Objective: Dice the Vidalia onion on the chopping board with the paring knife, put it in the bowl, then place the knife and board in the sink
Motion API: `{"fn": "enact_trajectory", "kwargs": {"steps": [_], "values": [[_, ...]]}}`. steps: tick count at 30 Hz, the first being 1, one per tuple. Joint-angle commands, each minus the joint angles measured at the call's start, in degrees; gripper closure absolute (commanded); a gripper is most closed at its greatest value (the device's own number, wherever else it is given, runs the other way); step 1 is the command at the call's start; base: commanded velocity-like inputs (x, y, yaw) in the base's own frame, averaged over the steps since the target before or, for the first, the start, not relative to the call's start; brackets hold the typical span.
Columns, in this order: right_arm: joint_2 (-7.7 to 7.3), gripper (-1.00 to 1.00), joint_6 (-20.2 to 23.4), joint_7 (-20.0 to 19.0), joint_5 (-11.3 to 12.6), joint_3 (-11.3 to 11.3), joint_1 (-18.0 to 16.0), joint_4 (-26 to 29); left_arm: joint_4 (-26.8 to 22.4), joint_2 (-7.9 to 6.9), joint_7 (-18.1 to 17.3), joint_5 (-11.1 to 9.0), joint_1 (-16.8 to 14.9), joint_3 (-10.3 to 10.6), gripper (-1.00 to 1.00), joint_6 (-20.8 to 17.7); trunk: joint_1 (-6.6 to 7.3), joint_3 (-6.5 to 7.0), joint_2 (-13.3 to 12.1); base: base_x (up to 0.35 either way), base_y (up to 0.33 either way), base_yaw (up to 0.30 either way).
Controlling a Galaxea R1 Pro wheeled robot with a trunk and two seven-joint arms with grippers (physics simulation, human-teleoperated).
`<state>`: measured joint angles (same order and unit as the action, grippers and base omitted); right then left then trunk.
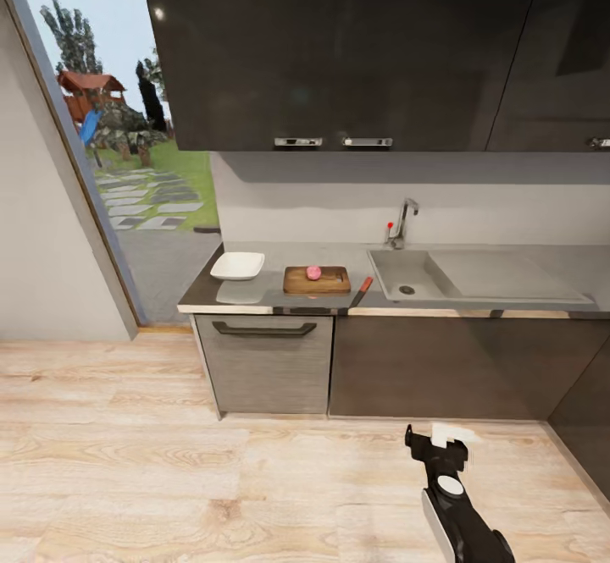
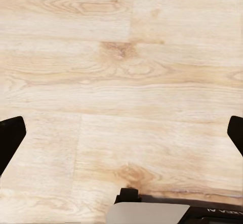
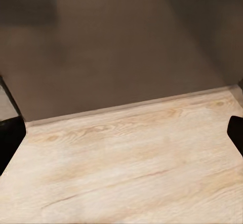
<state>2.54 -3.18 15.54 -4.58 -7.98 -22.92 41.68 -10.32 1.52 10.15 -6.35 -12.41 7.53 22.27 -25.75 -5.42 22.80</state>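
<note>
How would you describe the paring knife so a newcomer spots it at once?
Find the grey sink under the chrome tap. On the countertop just left of it lies the wooden chopping board carrying the pink onion. The paring knife lies between board and sink: slim, red-handled, at the front edge.

The dark glossy surface [image 1: 280, 299] carries a white square bowl [image 1: 237, 266], a wooden chopping board [image 1: 317, 280] beside it, and a red-handled paring knife [image 1: 362, 291] at the front edge near the sink [image 1: 474, 275].

Head view high, far from countertop [image 1: 280, 300]; wrist views low, near floor [image 2: 121, 82].
</note>
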Motion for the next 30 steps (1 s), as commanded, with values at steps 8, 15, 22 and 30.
{"fn": "enact_trajectory", "kwargs": {"steps": [8, 15, 22, 30], "values": [[0.32, -1.0, -0.2, -0.1, -0.5, 0.4, 0.0, 0.1, 0.0, -0.02, 0.2, -0.6, -0.1, 0.5, -1.0, 0.2, -0.03, -0.12, 0.1, 0.0, -0.225, 0.274], [0.35, -1.0, -0.2, -0.1, -0.5, 1.5, 0.0, 0.2, 0.0, -0.03, 0.2, -0.6, -0.1, 0.5, -1.0, 0.2, -0.03, -0.12, 0.1, 0.0, -0.297, 0.29], [0.36, -1.0, -0.2, -0.1, -0.5, 1.7, 0.0, 0.2, 0.0, -0.02, 0.2, -0.6, -0.1, 0.5, -1.0, 0.2, -0.03, -0.12, 0.1, 0.0, -0.303, 0.291], [0.36, -1.0, -0.2, -0.1, -0.5, 1.8, 0.0, 0.2, 0.0, 0.04, 0.2, -0.6, -0.1, 0.6, -1.0, 0.2, -0.03, -0.12, 0.1, 0.0, -0.304, 0.291]]}}
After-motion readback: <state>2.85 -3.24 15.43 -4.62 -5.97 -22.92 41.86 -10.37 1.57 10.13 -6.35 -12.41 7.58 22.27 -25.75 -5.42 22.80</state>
